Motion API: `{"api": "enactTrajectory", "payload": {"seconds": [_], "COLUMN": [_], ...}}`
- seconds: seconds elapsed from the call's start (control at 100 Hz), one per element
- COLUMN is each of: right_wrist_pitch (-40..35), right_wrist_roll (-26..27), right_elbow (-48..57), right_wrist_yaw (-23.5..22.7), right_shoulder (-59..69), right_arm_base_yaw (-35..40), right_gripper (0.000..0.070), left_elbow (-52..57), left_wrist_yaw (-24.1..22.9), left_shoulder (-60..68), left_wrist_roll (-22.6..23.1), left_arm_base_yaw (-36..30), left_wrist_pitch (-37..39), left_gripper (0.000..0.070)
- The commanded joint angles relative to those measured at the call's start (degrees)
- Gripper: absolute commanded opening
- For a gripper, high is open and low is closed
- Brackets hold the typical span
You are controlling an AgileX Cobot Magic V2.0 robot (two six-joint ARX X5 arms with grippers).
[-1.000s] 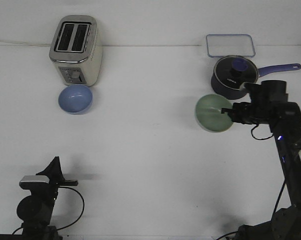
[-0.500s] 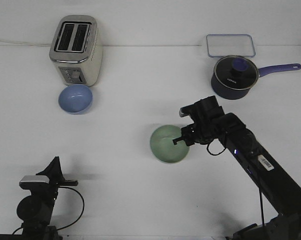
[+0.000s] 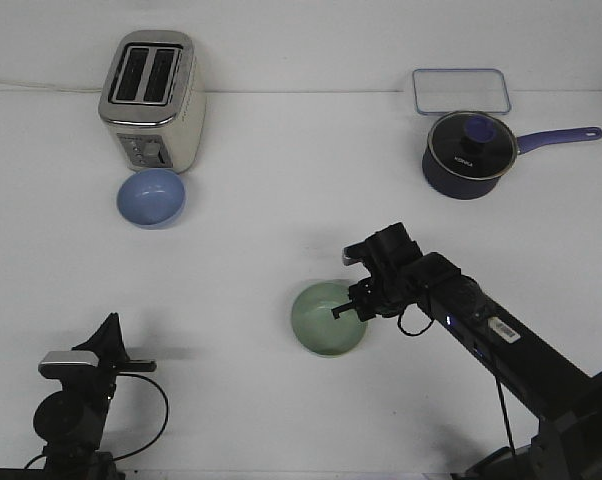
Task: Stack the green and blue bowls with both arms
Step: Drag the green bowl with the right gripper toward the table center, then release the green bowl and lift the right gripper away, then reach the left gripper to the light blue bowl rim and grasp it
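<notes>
Since the earlier frames, the green bowl (image 3: 328, 318) was carried by the right gripper (image 3: 347, 308) from a place beside the saucepan (image 3: 465, 153) toward the middle of the table (image 3: 281, 160), and then a little lower and nearer to the robot. The rest of the scene was not changed.

In the present frame the green bowl was seen low over the table or resting on it; which of the two could not be told. Its rim on the right side was held by the fingers of the right gripper, which were closed on it, one finger seeming to be inside the bowl.

The blue bowl (image 3: 151, 197) was placed just in front of the toaster (image 3: 151, 98), on the far left side, well apart from the green bowl. The left gripper (image 3: 109, 345) was parked at the near left edge, and its fingers were closed.

The blue bowl lay straight ahead of the left arm, away from the robot, and this arm was clearly nearer to it than the right one. It is judged that the blue bowl should be fetched by the left arm and brought to the right, toward the green bowl.
</notes>
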Motion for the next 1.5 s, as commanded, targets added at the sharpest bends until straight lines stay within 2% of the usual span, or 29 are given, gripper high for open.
{"api": "enactTrajectory", "payload": {"seconds": [0.0,0.15,0.17,0.22,0.26,0.29,0.33,0.52,0.66,0.97,1.07,1.31,1.39,1.49], "right_wrist_pitch": [0.39,0.57,0.59,0.52,0.44,0.42,0.42,1.14,2.62,5.86,5.77,7.98,9.99,13.22], "right_wrist_roll": [0.52,0.5,0.5,0.35,0.33,0.22,-0.15,-1.44,-2.1,-6.62,-6.93,-6.51,-5.99,-4.76], "right_elbow": [0.48,0.48,0.48,0.48,0.5,0.52,0.61,2.67,4.04,3.96,3.78,-0.76,-3.91,-8.52], "right_wrist_yaw": [1.01,1.53,1.51,1.46,0.98,0.42,-0.2,-2.49,-2.32,-1.92,-2.45,-2.6,-2.56,-2.51], "right_shoulder": [2.05,2.54,2.54,2.54,2.51,2.43,1.95,-4.94,-12.02,-24.44,-25.83,-27.47,-28.33,-29.66], "right_arm_base_yaw": [0.68,1.18,1.22,1.25,1.25,1.22,1.2,-0.74,-4.0,-17.16,-21.46,-25.2,-25.2,-25.27], "right_gripper": [0.0,0.0,0.0017,0.0123,0.0285,0.0374,0.0426,0.0431,0.0493,0.0493,0.0493,0.0493,0.0493,0.0493], "left_elbow": [-0.15,-0.15,-0.15,-0.15,-0.15,-0.15,-0.15,-0.15,-0.15,-0.13,-0.13,0.72,3.39,10.6], "left_wrist_yaw": [-0.13,-0.13,-0.13,-0.13,-0.13,-0.13,-0.13,-0.13,-0.13,-0.13,-0.13,-0.33,-0.33,-0.94], "left_shoulder": [-0.04,-0.04,-0.04,-0.04,-0.04,-0.04,-0.04,-0.04,-0.04,-0.04,-0.04,0.02,1.25,6.6], "left_wrist_roll": [0.07,0.07,0.07,0.07,0.07,0.07,0.07,0.07,0.07,-0.44,-4.07,-21.53,-22.47,-22.32], "left_arm_base_yaw": [0.0,0.0,0.0,0.0,0.0,0.0,0.0,0.0,0.0,0.0,0.0,0.0,0.0,0.11], "left_wrist_pitch": [0.57,0.57,0.57,0.55,0.57,0.57,0.57,0.57,0.57,0.61,1.79,10.71,10.03,4.85], "left_gripper": [0.0015,0.0015,0.0015,0.0015,0.0015,0.0015,0.0015,0.0015,0.0015,0.0015,0.0015,0.0011,0.0011,0.0012]}}
